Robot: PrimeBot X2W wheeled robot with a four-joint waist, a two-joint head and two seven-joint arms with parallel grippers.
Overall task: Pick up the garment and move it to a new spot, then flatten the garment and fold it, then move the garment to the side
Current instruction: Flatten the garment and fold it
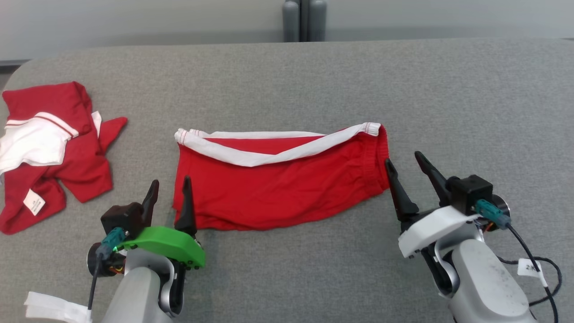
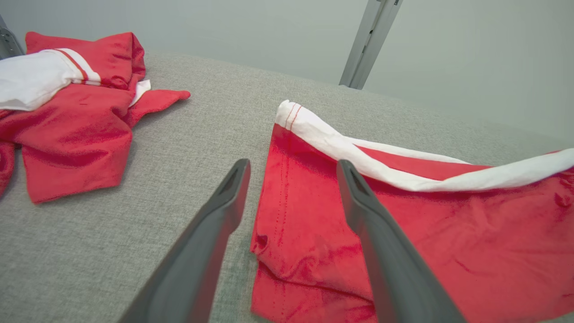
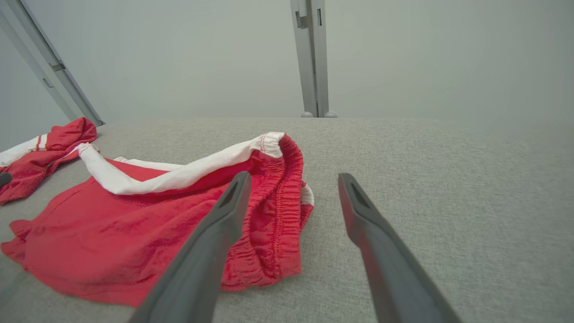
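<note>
**Lying flat mid-table: red garment (image 1: 278, 193), nothing gripped**

Garment is spread on the grey table (image 1: 314, 76), roughly centred, long side running left-right. White band (image 1: 269, 154) runs along its far edge and sags toward the middle. Gathered elastic hem at its right end, seen close in the right wrist view (image 3: 278, 202). A few wrinkles, left near corner slightly rumpled.

Left gripper (image 1: 170, 180): jaws apart, holding nothing. It sits at the garment's left near corner. In the left wrist view (image 2: 293, 163) one finger is over the red cloth just inside the left edge, the other over bare table. Can't tell whether the finger touches the cloth.

Right gripper (image 1: 402, 158): jaws wide apart, holding nothing. It is just beside the garment's right end. In the right wrist view (image 3: 293, 175) one finger overlaps the elastic hem, the other is over bare table. Contact unclear.

Second garment (image 1: 49, 152), red and white, lies crumpled at the table's left edge, well apart from the first, with a small white label (image 1: 34, 202) showing. Grey post (image 1: 305, 20) stands behind the far edge. Black cable (image 1: 538, 264) trails off the right arm.
</note>
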